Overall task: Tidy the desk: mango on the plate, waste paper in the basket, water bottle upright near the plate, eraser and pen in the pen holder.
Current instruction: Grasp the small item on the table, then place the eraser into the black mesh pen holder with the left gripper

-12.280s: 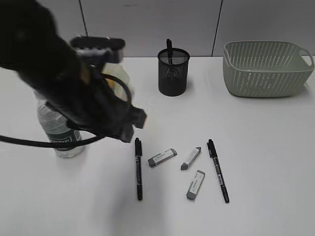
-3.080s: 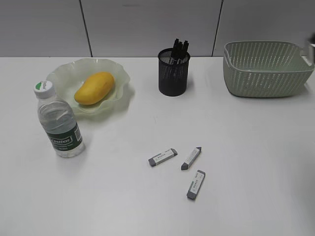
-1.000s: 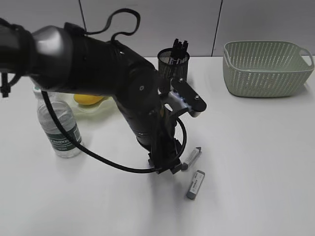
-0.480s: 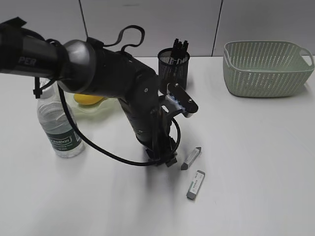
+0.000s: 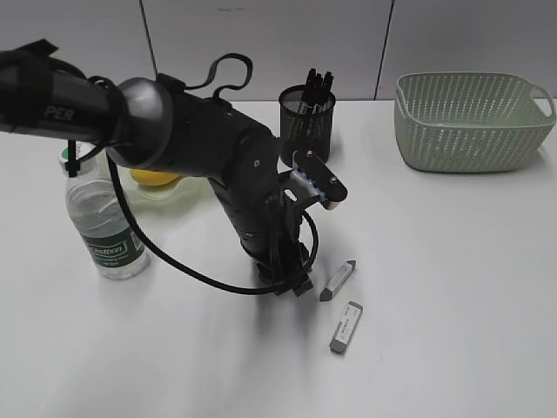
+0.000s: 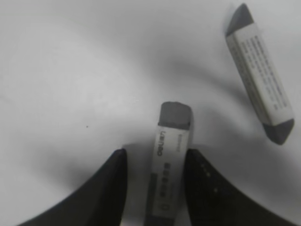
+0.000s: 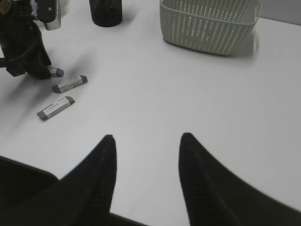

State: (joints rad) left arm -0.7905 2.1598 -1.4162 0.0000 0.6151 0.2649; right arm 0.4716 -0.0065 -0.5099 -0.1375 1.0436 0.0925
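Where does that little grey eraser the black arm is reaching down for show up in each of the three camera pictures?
Exterior view: hidden under the left gripper, left of centre.
Left wrist view: the eraser lies bottom centre, between the fingers.
Right wrist view: only its tip peeks out, upper left.
Shared landmark: the pointed eraser beside it.

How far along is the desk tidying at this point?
Done: mango on the plate, water bottle upright beside it, pens in the pen holder. In hand: left gripper straddles one eraser on the desk. Left: that eraser plus two more. Waste paper isn't visible.
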